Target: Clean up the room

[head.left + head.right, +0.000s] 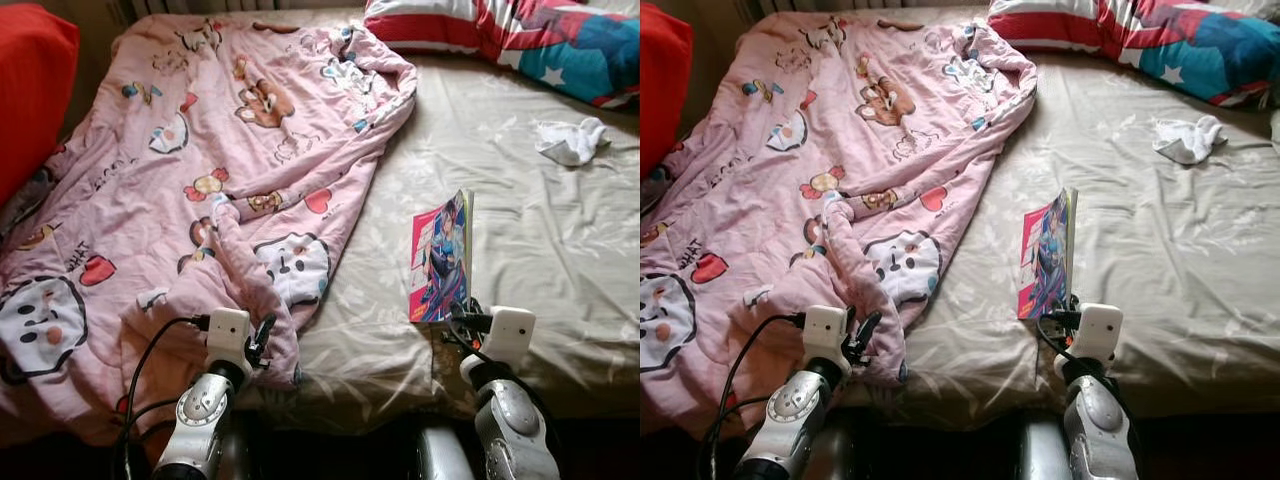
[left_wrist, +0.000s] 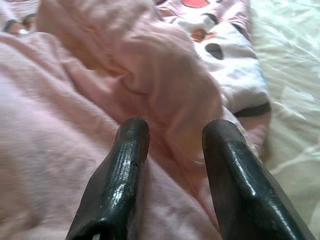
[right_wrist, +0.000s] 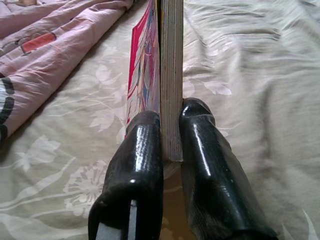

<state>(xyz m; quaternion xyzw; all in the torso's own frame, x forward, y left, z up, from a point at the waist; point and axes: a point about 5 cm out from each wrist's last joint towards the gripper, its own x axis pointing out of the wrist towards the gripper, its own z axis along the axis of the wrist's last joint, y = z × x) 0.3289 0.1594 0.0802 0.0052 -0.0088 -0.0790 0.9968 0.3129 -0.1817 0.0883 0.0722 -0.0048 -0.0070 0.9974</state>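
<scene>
A thin book with a pink and blue cartoon cover [image 1: 440,256] stands on edge on the beige bedsheet [image 1: 540,230], tilted up off the bed. My right gripper [image 3: 170,131] is shut on its near end, one black finger on each side of the pages [image 3: 171,75]. My left gripper [image 2: 172,137] is open, its fingers [image 2: 131,150] resting on a raised fold of the pink cartoon-print blanket [image 1: 200,170] that covers the left half of the bed. In the head view the left wrist [image 1: 228,335] sits at the blanket's near edge.
A crumpled white cloth [image 1: 572,140] lies on the sheet at the far right. A striped red, white and blue pillow [image 1: 520,35] lies along the head of the bed. A red cushion [image 1: 30,90] stands at the far left. The bed's near edge [image 1: 380,385] is just before me.
</scene>
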